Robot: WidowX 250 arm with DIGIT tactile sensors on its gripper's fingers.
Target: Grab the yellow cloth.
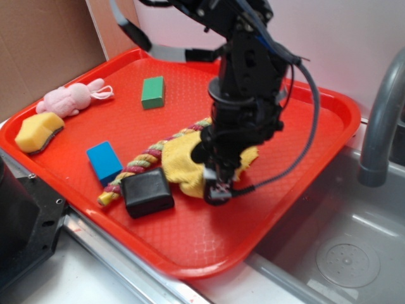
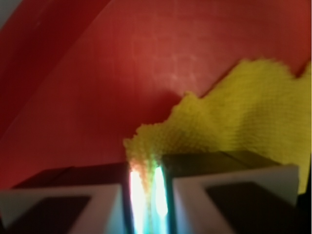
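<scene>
The yellow cloth (image 1: pixel 180 163) lies crumpled near the middle of the red tray (image 1: pixel 209 247), partly under the arm. My gripper (image 1: pixel 217 189) is down at the cloth's near right edge, its jaws pressed close together. In the wrist view a corner of the yellow cloth (image 2: pixel 234 122) runs down into the narrow gap of the gripper (image 2: pixel 145 180), pinched between the two fingers. The rest of the cloth spreads up and to the right over the tray floor (image 2: pixel 97 73).
A black block (image 1: pixel 147 192) and a braided rope (image 1: pixel 136 170) touch the cloth's left side. A blue block (image 1: pixel 104 161), green block (image 1: pixel 153 92), yellow sponge (image 1: pixel 38 132) and pink plush (image 1: pixel 68 99) lie farther left. A sink (image 1: pixel 342 247) and faucet (image 1: pixel 380 120) are to the right.
</scene>
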